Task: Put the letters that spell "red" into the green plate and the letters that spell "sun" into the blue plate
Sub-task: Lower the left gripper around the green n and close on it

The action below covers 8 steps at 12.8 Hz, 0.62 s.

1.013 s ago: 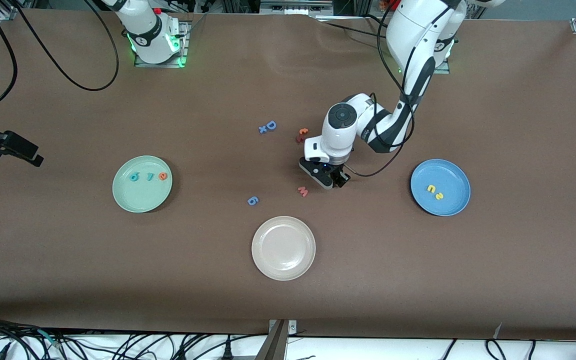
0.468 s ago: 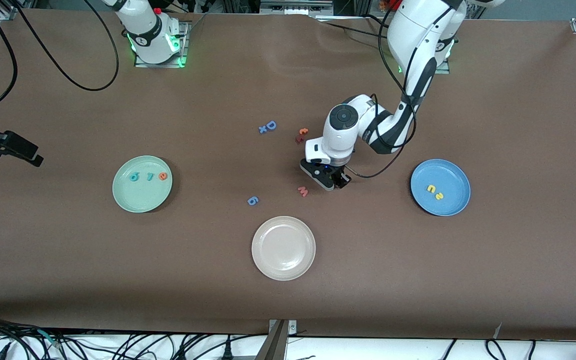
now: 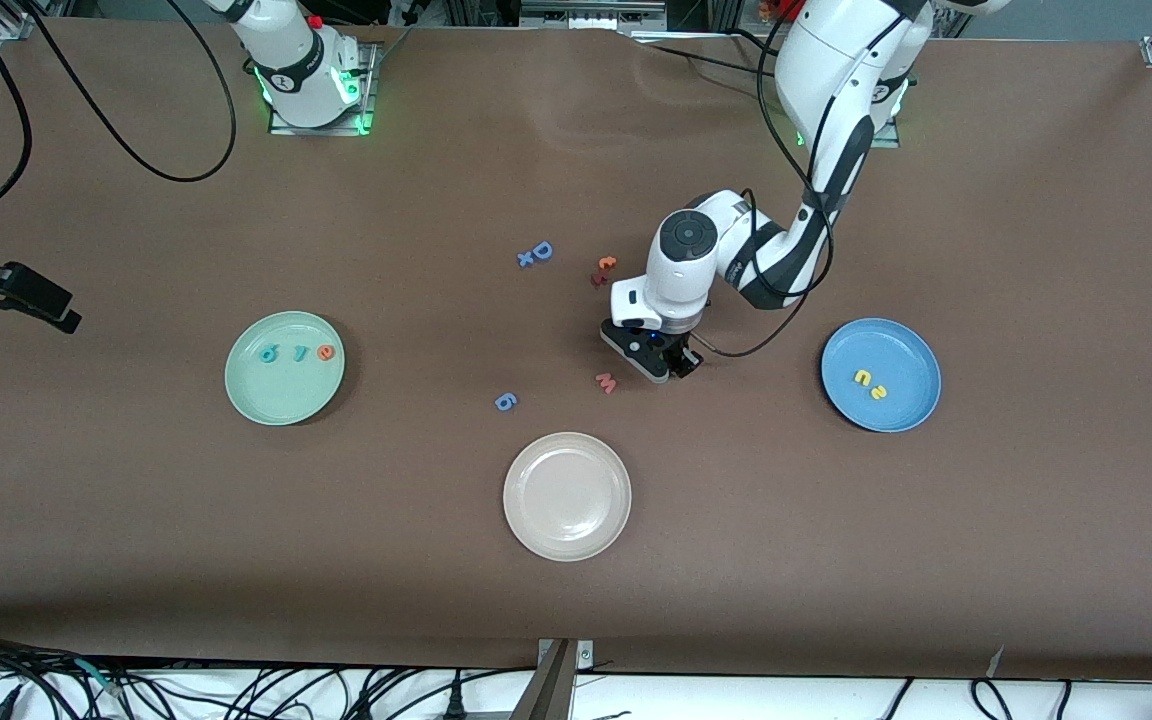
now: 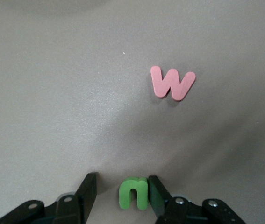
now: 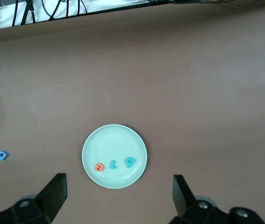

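The green "u" (image 4: 133,192) lies on the table between the fingers of my left gripper (image 4: 123,182), which is down at the table beside the pink letter. One finger (image 4: 156,191) touches it; the other stands apart, so the jaws are open. The blue plate (image 3: 898,350) at the left arm's end holds the yellow "n" (image 3: 863,377) and yellow "s" (image 3: 878,392). The green plate (image 3: 281,398) holds the teal "d" (image 3: 269,352), teal "r" (image 3: 300,352) and orange "e" (image 3: 326,351). My right gripper (image 5: 119,196) hangs wide open, high over the table, left of the green plate (image 5: 114,140) in the front view.
A pink "M" (image 3: 606,382) lies close to the left gripper. A periwinkle "6" piece (image 3: 505,401), a blue "D" (image 3: 540,252) and a red and orange letter pair (image 3: 603,270) lie mid-table. A cream-white plate (image 3: 567,530) sits nearer the front camera.
The left gripper's jaws have narrowed around the green "u". The left arm has shifted only slightly. The right arm holds still.
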Each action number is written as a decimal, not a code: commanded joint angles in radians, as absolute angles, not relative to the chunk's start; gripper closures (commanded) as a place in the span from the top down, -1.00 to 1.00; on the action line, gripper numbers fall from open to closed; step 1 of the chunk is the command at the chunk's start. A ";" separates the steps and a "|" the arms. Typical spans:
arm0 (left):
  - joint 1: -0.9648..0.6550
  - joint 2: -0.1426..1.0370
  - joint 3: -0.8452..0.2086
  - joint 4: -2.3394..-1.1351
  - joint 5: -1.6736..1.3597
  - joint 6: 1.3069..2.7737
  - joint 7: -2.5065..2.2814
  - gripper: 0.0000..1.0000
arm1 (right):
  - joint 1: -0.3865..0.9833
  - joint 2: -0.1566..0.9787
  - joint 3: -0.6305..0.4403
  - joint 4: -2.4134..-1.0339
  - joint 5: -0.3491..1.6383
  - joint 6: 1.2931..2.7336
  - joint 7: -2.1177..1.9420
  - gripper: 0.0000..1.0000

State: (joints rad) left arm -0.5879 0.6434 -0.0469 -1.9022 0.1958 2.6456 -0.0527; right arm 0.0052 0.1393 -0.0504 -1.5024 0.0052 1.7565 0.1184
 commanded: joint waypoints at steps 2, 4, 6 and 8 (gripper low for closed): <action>-0.581 0.664 -0.048 -1.871 0.186 2.634 -0.044 0.05 | 0.006 0.129 -0.049 -1.509 -0.014 1.755 0.129 0.99; -0.581 0.661 -0.049 -1.871 0.186 2.623 -0.043 0.05 | 0.006 0.129 -0.049 -1.511 -0.014 1.755 0.129 0.99; -0.580 0.658 -0.048 -1.871 0.186 2.619 -0.043 0.04 | 0.006 0.129 -0.049 -1.511 -0.014 1.755 0.129 0.99; -0.580 0.658 -0.049 -1.871 0.186 2.617 -0.043 -0.03 | 0.006 0.129 -0.051 -1.511 -0.014 1.753 0.127 0.99</action>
State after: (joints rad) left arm -0.5874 0.6438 -0.0472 -1.8980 0.1957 2.6388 -0.0528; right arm 0.0052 0.1393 -0.0505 -1.5025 0.0037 1.7561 0.1184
